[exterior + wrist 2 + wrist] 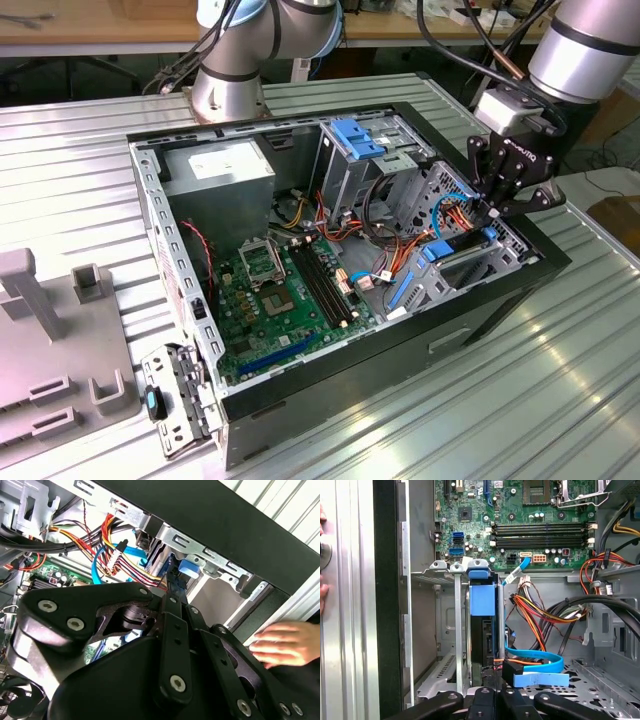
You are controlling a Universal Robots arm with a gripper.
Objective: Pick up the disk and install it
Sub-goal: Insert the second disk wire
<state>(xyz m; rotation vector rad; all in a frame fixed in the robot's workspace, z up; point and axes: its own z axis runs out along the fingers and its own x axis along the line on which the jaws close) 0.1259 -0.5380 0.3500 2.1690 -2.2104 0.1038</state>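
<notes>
In the exterior view, the black gripper (497,208) hangs over the front corner of the open black-and-grey computer case (380,350), fingers drawn together on the blue-railed grey hard disk (462,247), which sits edge-down in the case's front bay. In the second wrist view, a person's hand (287,644) rests on the ribbed metal counter (295,510) beside the case. In the first wrist view, the disk (483,630) stands nearly seated in its slot below the green motherboard (520,525); I judge installation almost done. The writing "ROBOTIQ" is readable on the gripper.
</notes>
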